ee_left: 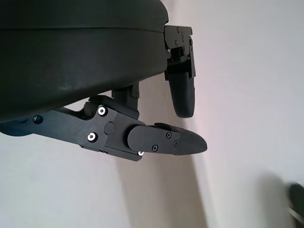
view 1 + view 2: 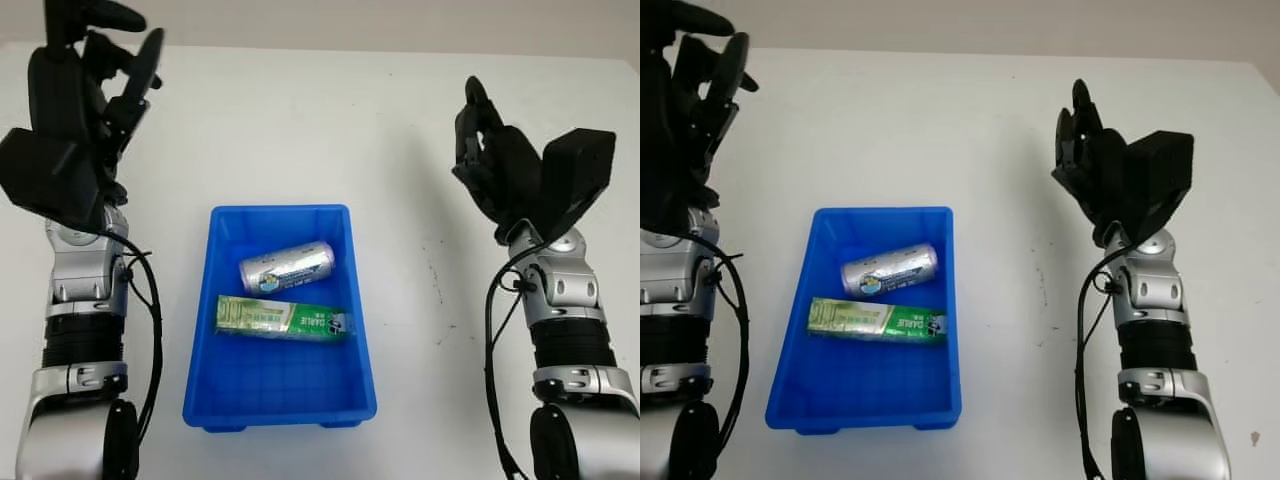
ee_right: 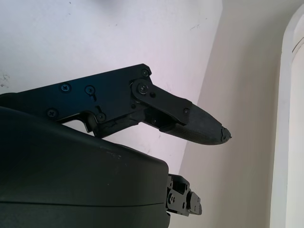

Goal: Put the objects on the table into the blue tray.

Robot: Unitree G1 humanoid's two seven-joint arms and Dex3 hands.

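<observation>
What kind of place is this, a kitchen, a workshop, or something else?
Probably a robot test bench in a lab, not a kitchen. A plain white table holds just a blue tray containing a silver can and a green box, with the left hand and right hand raised at either side.

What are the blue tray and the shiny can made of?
The blue tray looks like glossy moulded plastic: even colour, a ribbed grid floor, soft reflections on its walls. The can lying inside it seems to be thin metal, probably aluminium, judging by its silvery sheen and printed side.
</observation>
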